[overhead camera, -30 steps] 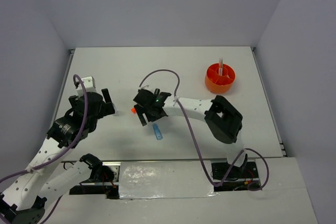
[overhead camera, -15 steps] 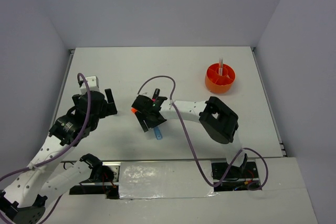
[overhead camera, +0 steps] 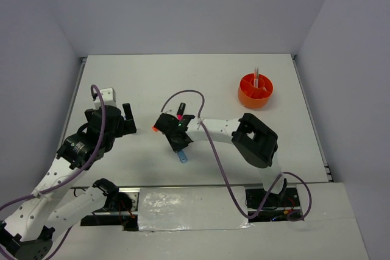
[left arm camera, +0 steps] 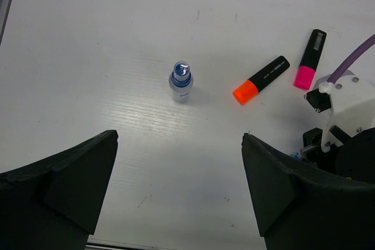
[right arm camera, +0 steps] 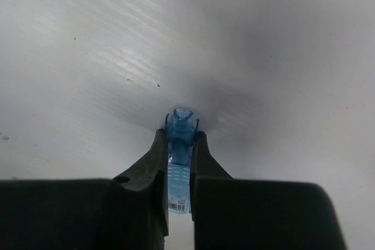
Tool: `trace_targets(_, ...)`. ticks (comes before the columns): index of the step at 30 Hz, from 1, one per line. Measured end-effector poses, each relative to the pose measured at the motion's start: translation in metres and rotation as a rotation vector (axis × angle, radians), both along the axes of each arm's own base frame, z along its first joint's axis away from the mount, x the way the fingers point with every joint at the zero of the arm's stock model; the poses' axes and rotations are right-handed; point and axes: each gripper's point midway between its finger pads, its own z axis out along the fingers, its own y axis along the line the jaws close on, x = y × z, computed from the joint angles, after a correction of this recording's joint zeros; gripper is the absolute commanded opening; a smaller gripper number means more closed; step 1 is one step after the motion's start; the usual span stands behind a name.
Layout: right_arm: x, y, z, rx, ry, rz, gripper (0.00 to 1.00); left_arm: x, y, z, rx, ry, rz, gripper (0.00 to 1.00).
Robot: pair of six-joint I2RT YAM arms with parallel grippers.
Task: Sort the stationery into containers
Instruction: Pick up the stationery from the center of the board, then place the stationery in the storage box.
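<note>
My right gripper point(right arm camera: 179, 137) is shut on the light-blue strip point(right arm camera: 179, 181), which lies on the table; its rounded clear-blue end pokes out past the fingertips. From above, the strip's point(overhead camera: 183, 157) near end shows just below the right gripper point(overhead camera: 178, 143). The orange-tipped highlighter point(left arm camera: 261, 79) and the pink-tipped highlighter point(left arm camera: 310, 59) lie beside the right wrist. A tiny blue-capped bottle point(left arm camera: 181, 82) stands upright ahead of my open, empty left gripper point(left arm camera: 179, 191). The orange tub point(overhead camera: 256, 90) sits at the far right with a thin white pen point(overhead camera: 256, 77) standing in it.
The right arm's white link and purple cable point(left arm camera: 345, 103) crowd the right side of the left wrist view. Grey walls enclose the table on three sides. The table's near edge point(overhead camera: 195, 185) runs just in front of both arm bases.
My right gripper came down a little toward the near left and closed on the light-blue strip. The left arm shifted slightly right, then held still with its jaws wide.
</note>
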Motion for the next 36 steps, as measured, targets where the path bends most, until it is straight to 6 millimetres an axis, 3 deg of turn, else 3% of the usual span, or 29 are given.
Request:
trace_targets(5, 0.002, -0.002, 0.002, 0.032, 0.001, -0.012, 0.00, 0.001, -0.001, 0.002, -0.007, -0.010, -0.002, 0.99)
trace_targets(8, 0.009, -0.014, 0.007, 0.072, 0.000, -0.043, 0.00, 0.001, -0.002, 0.003, -0.012, -0.015, -0.004, 0.99)
trace_targets(11, 0.030, -0.035, 0.033, 0.163, -0.049, -0.125, 0.00, 0.002, -0.002, 0.004, -0.016, -0.018, -0.007, 0.99)
trace_targets(14, 0.067, -0.064, 0.080, 0.297, -0.152, -0.258, 0.00, 0.002, -0.003, 0.004, -0.016, -0.020, -0.007, 0.99)
trace_targets(17, 0.107, -0.098, 0.131, 0.427, -0.294, -0.409, 0.00, 0.002, -0.003, 0.004, -0.017, -0.020, -0.008, 0.99)
trace_targets(20, 0.141, -0.159, 0.160, 0.497, -0.424, -0.617, 0.00, 0.002, -0.003, 0.004, -0.018, -0.021, -0.008, 0.99)
trace_targets(24, 0.157, -0.236, 0.168, 0.569, -0.550, -0.889, 0.00, 0.001, -0.003, 0.005, -0.023, -0.023, -0.014, 0.99)
trace_targets(27, 0.162, -0.281, 0.167, 0.644, -0.631, -1.045, 0.00, 0.001, -0.004, 0.005, -0.024, -0.022, -0.018, 0.99)
trace_targets(30, 0.171, -0.310, 0.173, 0.704, -0.695, -1.141, 0.00, 0.001, -0.006, 0.005, -0.028, -0.024, -0.023, 0.99)
trace_targets(36, 0.192, -0.342, 0.203, 0.843, -0.814, -1.241, 0.00, 0.002, -0.007, 0.005, -0.032, -0.024, -0.031, 0.99)
